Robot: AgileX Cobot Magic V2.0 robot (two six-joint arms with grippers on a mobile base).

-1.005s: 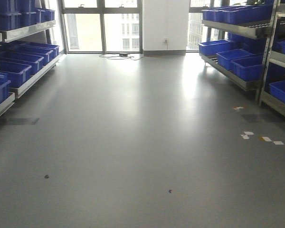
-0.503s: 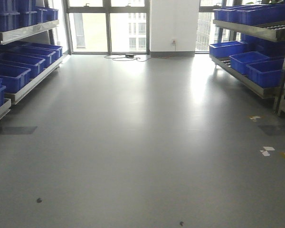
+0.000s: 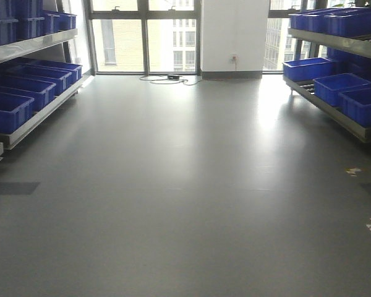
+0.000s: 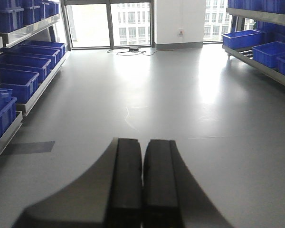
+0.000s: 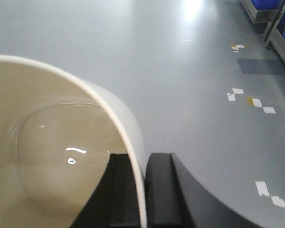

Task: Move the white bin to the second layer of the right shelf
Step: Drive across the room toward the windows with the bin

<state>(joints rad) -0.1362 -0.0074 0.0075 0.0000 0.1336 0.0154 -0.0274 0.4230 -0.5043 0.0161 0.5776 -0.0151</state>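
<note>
White bin: the shiny cream-white plastic tub with rounded corners [image 5: 52,142] fills the left of the right wrist view. It is up off the floor and we look down into it. Its inside is bare and shiny.
Right pincer: the right pincer [image 5: 145,159] pinches the tub's rim. One black finger is inside the tub and one is outside, with the thin wall squeezed between them.
Left pincer: the left pincer [image 4: 142,145] has its two black fingers pressed together, side by side. It holds nothing and hangs over the floor.
Floor: the smooth grey floor [image 3: 185,185] spreads wide in front of the robot, with window light shining on it.
Right shelf: the steel rack on the right [image 3: 341,44] stands well away from the tub. Big blue plastic crates [image 3: 309,68] sit on the tiers we can see. I cannot tell which tier is the second one.
Left side: another steel rack [image 3: 31,46] also holds blue crates [image 3: 12,108].
Far end: tall windows [image 3: 145,43] stand beside a white wall [image 3: 232,31]. A thin cable [image 3: 167,78] lies on the floor below them.
Floor marks: small white and yellow tape bits [image 5: 256,102] and a dark square patch [image 5: 263,66] lie on the floor near the right rack.
</note>
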